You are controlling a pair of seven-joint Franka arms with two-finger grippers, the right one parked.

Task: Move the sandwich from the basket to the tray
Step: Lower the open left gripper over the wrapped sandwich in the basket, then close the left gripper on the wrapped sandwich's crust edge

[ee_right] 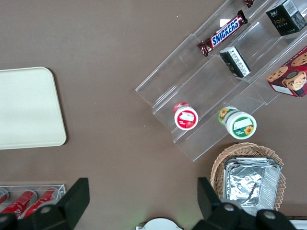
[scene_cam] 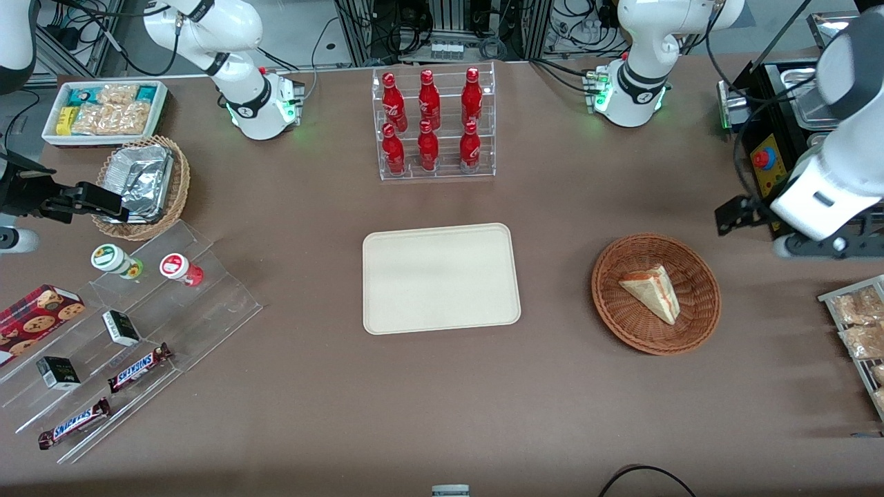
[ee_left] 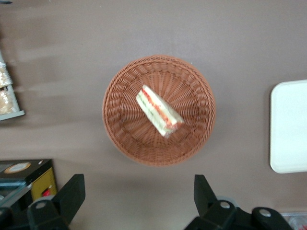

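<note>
The sandwich (scene_cam: 652, 293) (ee_left: 158, 111), a pale bread wedge with red and green filling, lies in the round reddish-brown wicker basket (scene_cam: 608, 304) (ee_left: 120, 129). My left gripper (scene_cam: 735, 214) (ee_left: 136, 196) hangs open high above the table, farther from the front camera than the basket and toward the working arm's end. Nothing is between its fingers, which stand apart over bare table beside the basket's rim. The cream tray (scene_cam: 442, 279) (ee_left: 290, 127) (ee_right: 24, 108) lies flat with nothing on it at the table's middle, beside the basket toward the parked arm's end.
A clear rack of red bottles (scene_cam: 431, 124) stands farther back than the tray. A wire rack of bagged snacks (scene_cam: 856, 331) and a black box with a red button (scene_cam: 766, 159) sit at the working arm's end. Acrylic display steps (scene_cam: 131, 324) lie toward the parked arm's end.
</note>
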